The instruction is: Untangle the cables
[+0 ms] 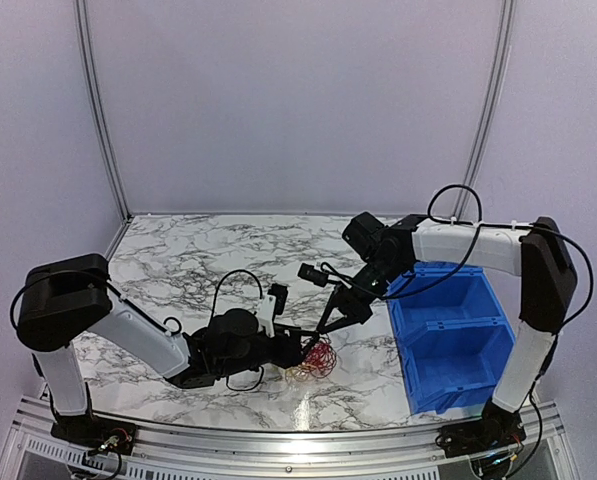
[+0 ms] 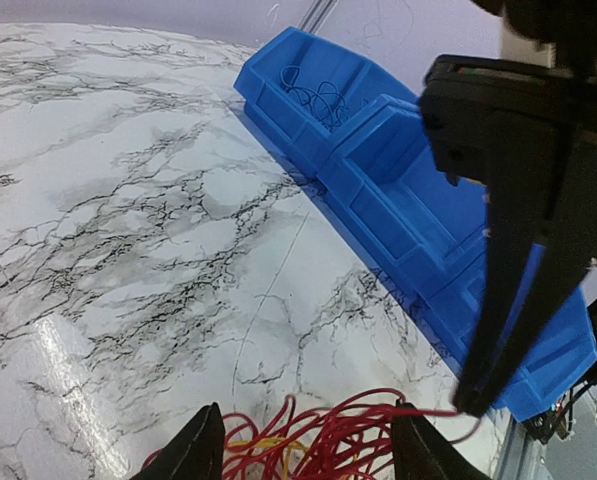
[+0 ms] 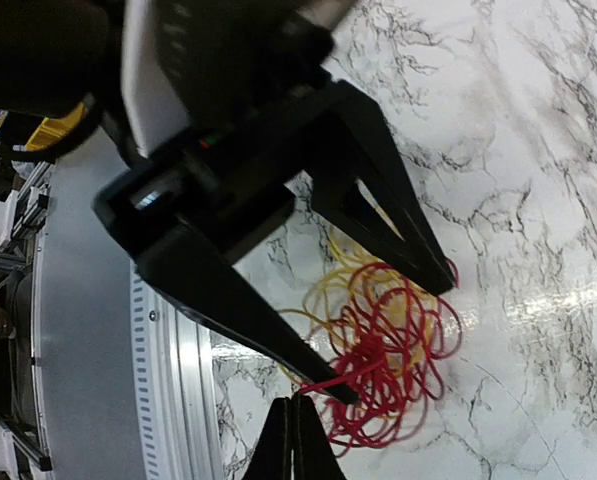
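The cables [image 1: 321,358] lie as a small red and yellow bundle on the marble table. My left gripper [image 1: 306,352] is open and its fingers straddle the bundle [image 2: 348,440]. My right gripper [image 1: 323,330] reaches down from the right and is shut on a red strand pulled out of the bundle [image 3: 388,370]. In the right wrist view my right gripper [image 3: 296,415] has its fingers pressed together at that strand, and the left gripper [image 3: 396,340] spans the bundle. A dark grey cable [image 2: 318,100] lies in the far compartment of the blue bin.
A blue divided bin [image 1: 478,312] stands at the right, close behind the right arm; it also shows in the left wrist view [image 2: 408,210]. A metal rail [image 1: 278,440] runs along the table's near edge.
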`<state>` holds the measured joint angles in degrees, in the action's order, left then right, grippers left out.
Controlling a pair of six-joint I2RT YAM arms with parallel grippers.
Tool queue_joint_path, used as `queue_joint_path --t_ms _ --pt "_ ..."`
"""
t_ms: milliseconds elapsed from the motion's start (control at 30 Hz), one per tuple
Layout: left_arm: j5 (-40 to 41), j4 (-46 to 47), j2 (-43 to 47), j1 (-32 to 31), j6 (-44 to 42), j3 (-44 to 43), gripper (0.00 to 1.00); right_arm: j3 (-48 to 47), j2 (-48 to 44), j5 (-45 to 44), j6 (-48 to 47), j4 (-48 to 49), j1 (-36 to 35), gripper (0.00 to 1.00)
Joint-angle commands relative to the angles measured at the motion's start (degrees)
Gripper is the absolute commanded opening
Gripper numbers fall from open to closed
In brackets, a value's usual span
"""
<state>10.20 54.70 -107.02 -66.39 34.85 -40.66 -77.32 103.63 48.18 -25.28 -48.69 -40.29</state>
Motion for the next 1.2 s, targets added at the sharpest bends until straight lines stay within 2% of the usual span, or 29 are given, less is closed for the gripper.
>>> queue_joint_path --t_ms 0,333,433,633,833,1167 --pt "3.45 1.26 -3.94 -0.13 0.69 -2.98 0.56 -3.76 -3.13 7.69 -2.02 -2.47 -0.82 0.0" --pt "4.99 0.69 -10.01 0.76 3.57 -5.55 0.47 -15.49 -6.38 12.19 -4.24 -7.51 -0.32 0.0" --pt "4.63 0.65 -11.03 1.29 5.0 -5.49 0.41 -19.42 -7.21 12.47 -4.56 -8.67 -0.07 0.0" --pt "4.13 0.63 -11.92 1.53 5.81 -4.79 0.37 -28.06 -9.17 12.36 -3.71 -9.54 1.89 0.0" --pt "2.31 0.72 -13.39 1.61 7.55 -4.9 0.34 -31.96 -13.11 7.43 -0.57 -2.7 2.68 0.0" --pt "2.15 0.71 -13.09 1.63 8.3 -2.78 0.27 -42.06 -15.81 7.27 3.31 3.7 5.69 0.0"
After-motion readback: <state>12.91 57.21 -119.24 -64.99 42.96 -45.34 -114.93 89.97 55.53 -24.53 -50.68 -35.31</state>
